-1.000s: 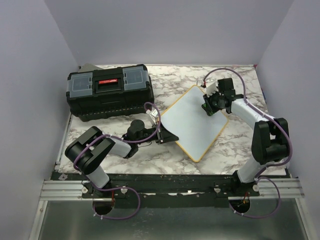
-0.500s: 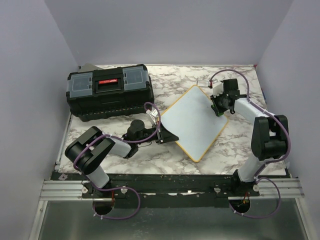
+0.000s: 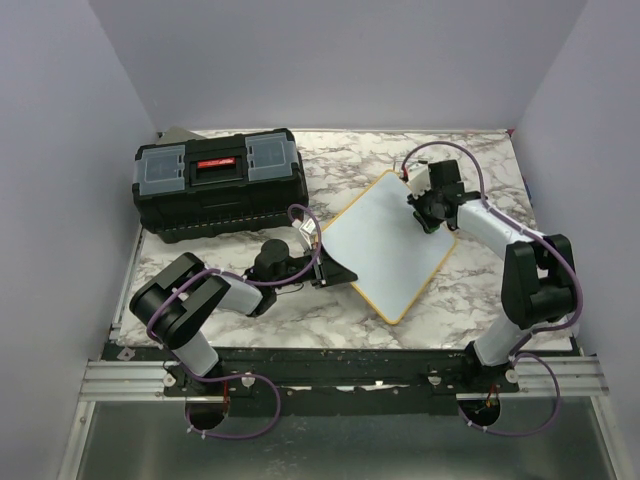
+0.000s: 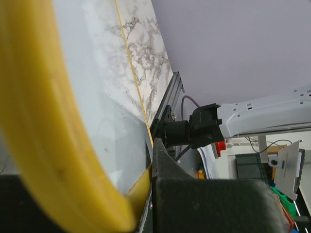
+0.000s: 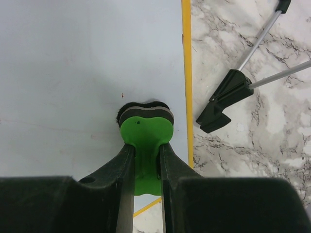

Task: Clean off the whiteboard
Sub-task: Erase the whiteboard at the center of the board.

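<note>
The whiteboard lay flat on the marbled tabletop, turned cornerwise right of centre, its face plain white. The left fingers were shut on the yellow frame along its near-left edge. The right fingers were closed on a green eraser, its dark pad pressed to the board just inside the far-right edge. A black toolbox stood well apart at the far left.

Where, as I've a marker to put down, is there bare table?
Bare table lies between toolbox and whiteboard, and between whiteboard and near rail. Crowded: left gripper holding its left edge, right gripper with eraser by its right edge.
</note>
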Available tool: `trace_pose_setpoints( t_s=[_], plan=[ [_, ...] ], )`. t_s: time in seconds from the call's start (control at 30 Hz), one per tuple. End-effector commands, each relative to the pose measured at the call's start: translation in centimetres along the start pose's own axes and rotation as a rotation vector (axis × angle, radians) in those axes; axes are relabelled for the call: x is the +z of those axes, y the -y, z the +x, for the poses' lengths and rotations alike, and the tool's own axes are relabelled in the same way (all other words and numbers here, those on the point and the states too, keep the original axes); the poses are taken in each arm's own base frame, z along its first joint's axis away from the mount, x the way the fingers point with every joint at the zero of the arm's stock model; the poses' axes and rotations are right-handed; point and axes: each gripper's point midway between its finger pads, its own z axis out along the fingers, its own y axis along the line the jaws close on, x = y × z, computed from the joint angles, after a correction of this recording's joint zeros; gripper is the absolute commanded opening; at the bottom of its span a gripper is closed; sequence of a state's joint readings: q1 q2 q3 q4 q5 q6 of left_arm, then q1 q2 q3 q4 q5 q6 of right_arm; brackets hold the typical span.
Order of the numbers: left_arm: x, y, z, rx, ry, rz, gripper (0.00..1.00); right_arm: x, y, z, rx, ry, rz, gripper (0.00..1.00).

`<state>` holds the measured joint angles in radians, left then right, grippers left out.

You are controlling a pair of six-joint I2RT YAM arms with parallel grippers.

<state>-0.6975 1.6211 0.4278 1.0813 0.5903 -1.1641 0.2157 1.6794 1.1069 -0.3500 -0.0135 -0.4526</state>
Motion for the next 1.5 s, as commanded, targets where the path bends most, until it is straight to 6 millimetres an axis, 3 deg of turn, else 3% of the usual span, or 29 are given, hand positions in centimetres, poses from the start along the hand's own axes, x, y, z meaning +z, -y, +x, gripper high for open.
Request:
trace_pose_setpoints(
  t_s=[0.0,0.1,0.17,0.33,0.5,0.63,0.7,0.8,0.93,1.03,1.17,1.27,1.33,1.47],
  plan=[
    [0.0,5.4,0.0,0.249,-0.025,0.222,0.00,1.9,-3.3,5.9,0.019,-0.191,-0.087,0.01],
    [-0.1,5.3,0.0,0.250,-0.022,0.222,0.00,2.5,-1.9,6.1,0.024,-0.207,-0.042,0.01],
    [-0.1,5.3,0.0,0.248,-0.022,0.223,0.00,3.0,-2.0,5.5,0.024,-0.198,-0.066,0.01],
    [-0.1,5.3,0.0,0.243,-0.019,0.225,0.00,2.7,-6.3,3.8,-0.001,-0.164,-0.258,0.01],
    [-0.1,5.0,0.2,0.239,-0.020,0.224,0.00,-1.9,-12.8,3.8,-0.077,-0.086,-0.561,0.01],
    [-0.1,5.0,0.3,0.236,-0.024,0.229,0.00,-4.6,-14.2,5.9,-0.122,-0.081,-0.627,0.01],
    [-0.1,4.9,0.3,0.240,-0.026,0.228,0.00,-4.0,-12.8,6.8,-0.097,-0.094,-0.523,0.01],
    [-0.2,4.8,0.4,0.239,-0.027,0.226,0.00,-1.9,-8.1,6.6,0.018,-0.086,-0.324,0.01],
    [-0.4,4.7,0.5,0.242,-0.022,0.215,0.00,-0.5,-1.9,4.1,0.207,0.006,-0.188,0.01],
    [-0.4,4.6,0.4,0.246,-0.026,0.208,0.00,0.1,-0.6,2.2,0.214,0.078,-0.167,0.01],
    [-0.1,4.7,0.2,0.246,-0.026,0.209,0.00,0.8,-2.5,-0.3,0.228,0.159,-0.290,0.01],
    [0.0,4.5,0.2,0.245,-0.026,0.202,0.00,0.7,-5.3,-1.8,0.197,0.201,-0.393,0.01],
    [0.0,4.4,0.2,0.245,-0.025,0.198,0.00,-0.1,-8.2,-2.6,0.146,0.236,-0.468,0.01],
    [0.1,4.1,0.2,0.245,-0.023,0.190,0.00,-3.7,-13.7,-3.7,0.042,0.323,-0.632,0.01]
  ],
)
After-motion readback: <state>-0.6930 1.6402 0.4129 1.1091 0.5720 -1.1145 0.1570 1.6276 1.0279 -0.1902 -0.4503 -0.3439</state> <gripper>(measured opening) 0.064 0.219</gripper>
